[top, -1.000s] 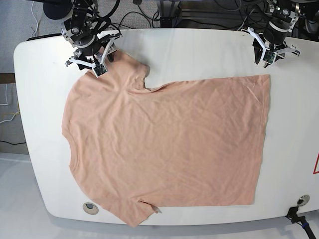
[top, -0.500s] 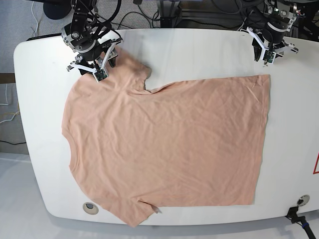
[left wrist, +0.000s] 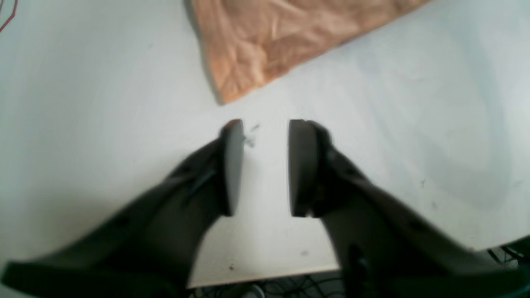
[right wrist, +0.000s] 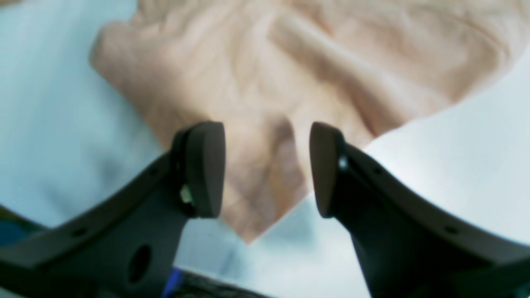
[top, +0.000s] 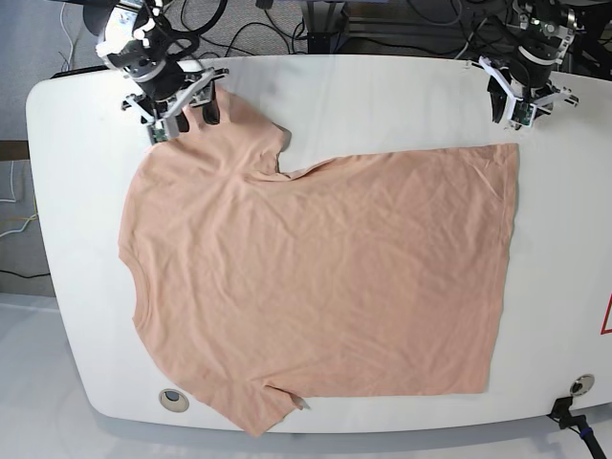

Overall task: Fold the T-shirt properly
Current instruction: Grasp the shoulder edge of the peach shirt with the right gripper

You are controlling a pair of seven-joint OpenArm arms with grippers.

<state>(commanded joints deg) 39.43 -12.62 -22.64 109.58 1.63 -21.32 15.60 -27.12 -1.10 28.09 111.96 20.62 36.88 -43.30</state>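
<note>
The table [top: 76,220] is the largest thing in the base view, a white surface with dark cables [top: 373,40] behind its far edge. Next in size comes the T-shirt [top: 335,268], peach-pink and spread over the middle and left of the table, with one long edge running toward the right arm's side and a straight edge on the left arm's side. One sleeve end reaches up under the right gripper, and another part pokes down past the table's near edge, with a small folded-over bit beside it. The shirt lies as it did in the earlier frames. The right gripper [right wrist: 267,169] has changed most: its fingers stand wide apart over the sleeve end, where half a second ago they looked closer together in the base view, and the arm has shifted slightly outward. Cloth shows between and beyond the fingers, but whether they touch it I cannot tell. The left gripper [left wrist: 265,167] is parted too, with bare table between its fingers, near the shirt's corner and apart from it; it has moved only slightly. Smallest are two round metal discs [top: 174,400] near the table's front edge, one toward each side. No container shows.
</note>
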